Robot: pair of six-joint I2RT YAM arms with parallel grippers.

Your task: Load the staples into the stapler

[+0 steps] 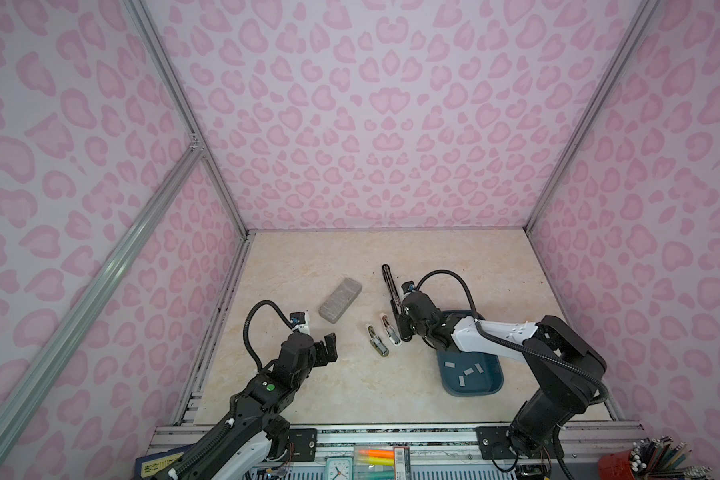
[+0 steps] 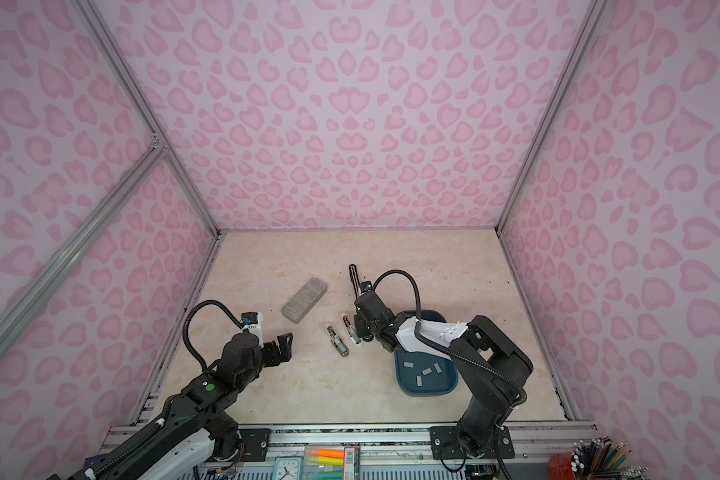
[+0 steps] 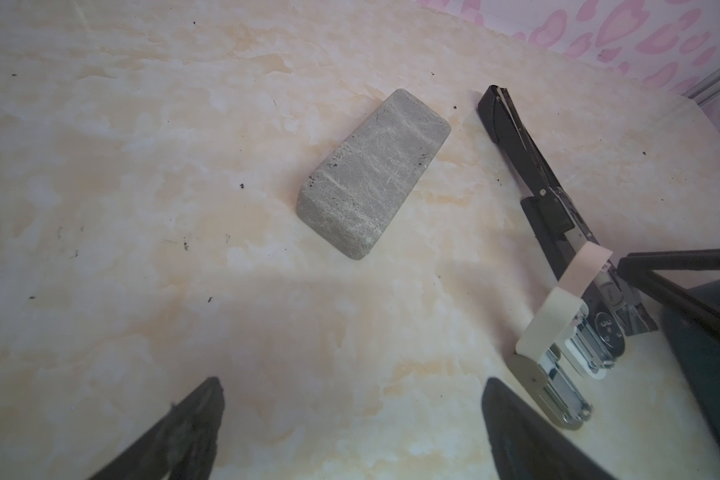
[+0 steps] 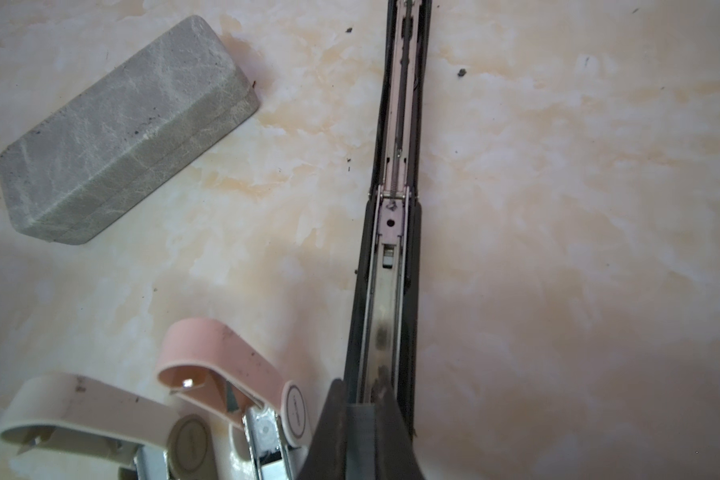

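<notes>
**Item:** black stapler [image 1: 390,291], laid open flat on the tabletop [image 1: 308,395], metal channel facing up, a pusher block midway along it

**Step in hand (judged):** seating a strip in that channel

**Right end effector** [image 4: 364,401]: clenched on what reads as a grey staple strip [image 4: 364,436], poised at the channel's near end; contact with the rails cannot be told

**Method advised:**
- Keep the strip in line with the channel.
- Lower it squarely between the side rails, short of the pusher.
- Let go only once it sits flat, since a tilted strip would likely jam on a rail.

**Spare staples** [image 1: 468,371]: loose in the blue tray [image 1: 491,388], partly under the right arm, near the stapler

**Left end effector** [image 1: 327,347]: released, jaws wide, empty, well apart from the stapler; free to steady the black body if it skids

**Edges and room:**
- Two small staplers [image 1: 377,340], pink and cream, lie just beside the channel's near end, which is the tightest side.
- The grey block [image 1: 341,300] lies further off.
- There is open tabletop on the stapler's other side and beyond its far tip
</notes>
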